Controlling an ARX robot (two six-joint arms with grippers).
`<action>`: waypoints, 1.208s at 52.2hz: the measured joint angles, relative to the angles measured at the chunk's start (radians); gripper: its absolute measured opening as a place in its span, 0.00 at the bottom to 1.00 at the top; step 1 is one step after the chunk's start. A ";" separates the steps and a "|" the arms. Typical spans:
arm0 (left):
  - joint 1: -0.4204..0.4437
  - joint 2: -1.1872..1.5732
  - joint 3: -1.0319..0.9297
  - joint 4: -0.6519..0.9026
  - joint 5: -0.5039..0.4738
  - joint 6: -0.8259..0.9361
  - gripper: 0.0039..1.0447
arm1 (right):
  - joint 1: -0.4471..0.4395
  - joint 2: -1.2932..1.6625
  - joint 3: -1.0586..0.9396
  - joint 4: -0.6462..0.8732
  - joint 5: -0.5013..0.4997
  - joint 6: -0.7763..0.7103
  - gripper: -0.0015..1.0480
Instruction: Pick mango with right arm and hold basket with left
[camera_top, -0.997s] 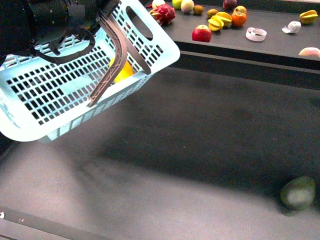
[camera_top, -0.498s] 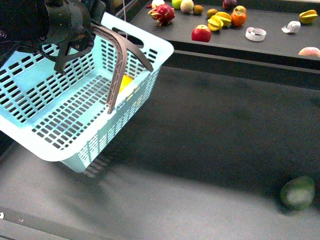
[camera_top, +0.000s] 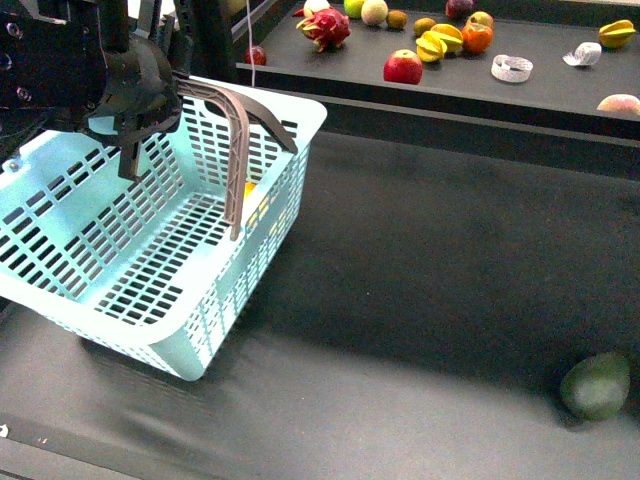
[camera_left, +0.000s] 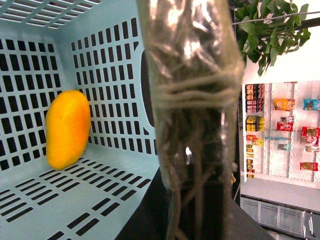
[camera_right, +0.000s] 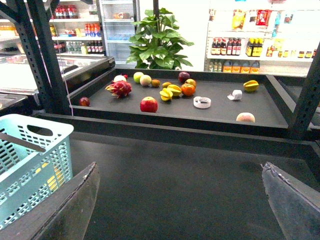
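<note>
The light turquoise basket (camera_top: 150, 250) stands nearly level at the left, on the dark table. My left gripper (camera_top: 140, 95) is shut on its brown, tape-wrapped handle (camera_left: 192, 100), which fills the middle of the left wrist view. The yellow-orange mango (camera_left: 67, 129) lies inside the basket against a slotted wall. In the front view only a sliver of the mango (camera_top: 250, 189) shows through the slots. My right gripper (camera_right: 180, 167) is open over bare table with nothing between its fingers (camera_right: 75, 200). It is well to the right of the basket (camera_right: 30, 155).
A dark green oval fruit (camera_top: 596, 385) lies at the table's front right. A raised shelf (camera_top: 450, 100) at the back carries a dragon fruit (camera_top: 326, 27), a red apple (camera_top: 403, 67) and several other fruits. Black frame posts (camera_right: 47, 55) stand at the left.
The basket has swung down and leftward, from steeply tipped to nearly level. The mango now shows less through the slots. The green fruit has not moved.
</note>
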 joint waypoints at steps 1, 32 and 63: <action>0.000 0.002 0.001 0.000 0.000 -0.002 0.08 | 0.000 0.000 0.000 0.000 0.000 0.000 0.92; -0.004 0.024 0.026 0.059 0.050 0.006 0.66 | 0.000 0.000 0.000 0.000 0.000 0.000 0.92; 0.100 -0.203 -0.250 0.171 0.112 0.164 0.95 | 0.000 0.000 0.000 0.000 0.000 0.000 0.92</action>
